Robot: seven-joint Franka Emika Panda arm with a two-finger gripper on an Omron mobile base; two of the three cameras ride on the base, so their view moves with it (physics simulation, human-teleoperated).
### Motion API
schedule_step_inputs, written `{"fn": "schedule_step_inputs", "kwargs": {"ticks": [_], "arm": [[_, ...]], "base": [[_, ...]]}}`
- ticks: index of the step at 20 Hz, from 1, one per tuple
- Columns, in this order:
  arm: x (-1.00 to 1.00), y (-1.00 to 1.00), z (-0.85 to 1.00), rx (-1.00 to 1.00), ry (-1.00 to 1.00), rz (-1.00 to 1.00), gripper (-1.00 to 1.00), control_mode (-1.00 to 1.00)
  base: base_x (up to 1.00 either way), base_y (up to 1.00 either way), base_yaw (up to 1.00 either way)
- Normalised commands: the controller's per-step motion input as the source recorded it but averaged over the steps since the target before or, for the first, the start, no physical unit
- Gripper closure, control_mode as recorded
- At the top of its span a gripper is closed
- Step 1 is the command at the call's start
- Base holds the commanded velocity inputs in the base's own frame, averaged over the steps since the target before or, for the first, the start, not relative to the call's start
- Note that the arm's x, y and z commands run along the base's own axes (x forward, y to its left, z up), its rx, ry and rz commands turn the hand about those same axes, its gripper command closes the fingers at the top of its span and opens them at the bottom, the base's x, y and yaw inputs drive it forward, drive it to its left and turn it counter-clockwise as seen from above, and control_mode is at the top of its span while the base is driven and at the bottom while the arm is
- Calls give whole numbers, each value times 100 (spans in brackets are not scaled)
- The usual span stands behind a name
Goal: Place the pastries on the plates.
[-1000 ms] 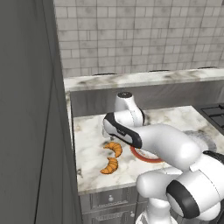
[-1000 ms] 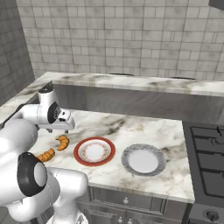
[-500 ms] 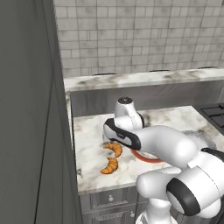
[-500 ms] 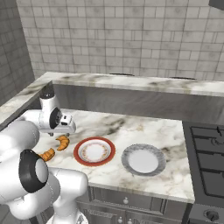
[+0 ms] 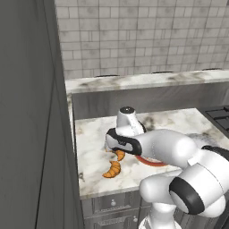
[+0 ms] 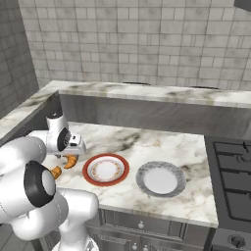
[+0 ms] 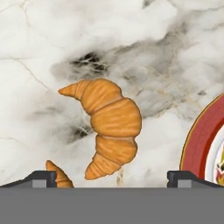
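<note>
Gripper point(image 7: 112, 177) sits low over the marble counter point(image 6: 147, 142), pointing down, fingers point(image 7: 40, 177) spread wide with nothing between them. In the hand view the two finger tips stand at either side of the frame's bottom edge, and a whole croissant point(image 7: 106, 124) lies on the counter in the gap above them, not touched by either tip.

That croissant is the far one; in the right base view it shows just under the hand point(image 6: 71, 161), left of the red-rimmed plate point(image 6: 105, 169). In the left base view the arm covers most of it point(image 5: 120, 154).

Second croissant point(image 5: 112, 169) lies nearer the counter's front edge, close to the first but apart from it. From the right base camera just an orange end of it point(image 6: 56, 172) shows past the arm. In the hand view its tip point(image 7: 58, 174) pokes up beside the left finger; contact there is hard to judge.

Red-rimmed plate: its edge point(image 7: 202, 140) is at the right of the hand view, bare. Grey-blue plate point(image 6: 161, 178) sits just right of it, apart, also bare. Stove point(image 6: 233, 171) at the far right.
</note>
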Motion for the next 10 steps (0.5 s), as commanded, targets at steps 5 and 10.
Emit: {"fn": "schedule_step_inputs", "kwargs": {"ticks": [5, 10], "arm": [[4, 0, -18, -2, -1, 1, -100, -100], [10, 0, -7, -1, 0, 2, -100, -100]], "base": [[0, 0, 0], [0, 0, 0]]}}
